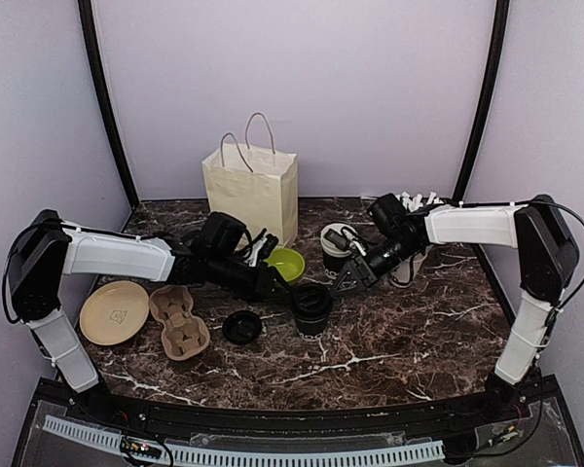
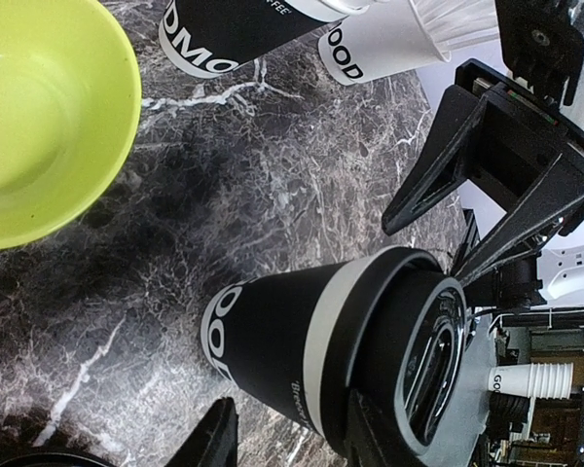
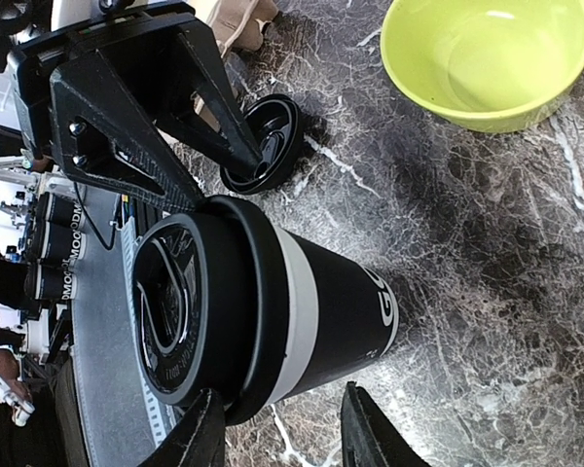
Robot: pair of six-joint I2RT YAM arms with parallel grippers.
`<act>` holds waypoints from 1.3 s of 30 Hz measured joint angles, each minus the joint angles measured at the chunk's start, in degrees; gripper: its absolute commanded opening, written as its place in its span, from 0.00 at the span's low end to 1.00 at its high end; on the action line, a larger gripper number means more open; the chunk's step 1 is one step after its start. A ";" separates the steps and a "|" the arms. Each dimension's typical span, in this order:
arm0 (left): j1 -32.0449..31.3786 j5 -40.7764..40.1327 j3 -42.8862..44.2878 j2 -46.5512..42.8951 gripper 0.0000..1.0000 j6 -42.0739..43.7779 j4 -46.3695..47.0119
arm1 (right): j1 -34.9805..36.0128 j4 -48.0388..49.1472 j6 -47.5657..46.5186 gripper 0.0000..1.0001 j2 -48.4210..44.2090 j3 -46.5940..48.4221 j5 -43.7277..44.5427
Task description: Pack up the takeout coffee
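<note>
the lidded coffee cup (image 1: 311, 309) is parked upright mid tabletop (image 1: 399, 350), flanked just about equally close by the left hand (image 1: 275, 286) and right hand (image 1: 348, 280), both partly open with nothing gripped

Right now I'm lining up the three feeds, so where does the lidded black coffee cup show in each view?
Top external: the lidded cup is mid-frame, just below centre.
Left wrist: lower middle, lid end pointing right.
Right wrist: centre-left, lid end pointing left.
Shared landmark: the lime-green bowl, just up-left of the cup, top left, top right.
</note>
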 measured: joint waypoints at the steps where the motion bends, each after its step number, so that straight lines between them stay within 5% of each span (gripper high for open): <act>1: 0.02 -0.26 0.00 0.02 0.40 0.26 -0.11 | 0.15 -0.02 0.15 0.38 0.13 0.22 0.37; 19: 0.74 -1.79 0.28 0.33 0.38 1.64 -0.46 | 1.53 1.33 1.03 0.35 3.08 6.73 10.75; 39: -2.86 2.95 0.83 -3.26 0.46 4.66 0.55 | 4.02 -5.14 -5.84 0.47 -0.02 6.10 13.70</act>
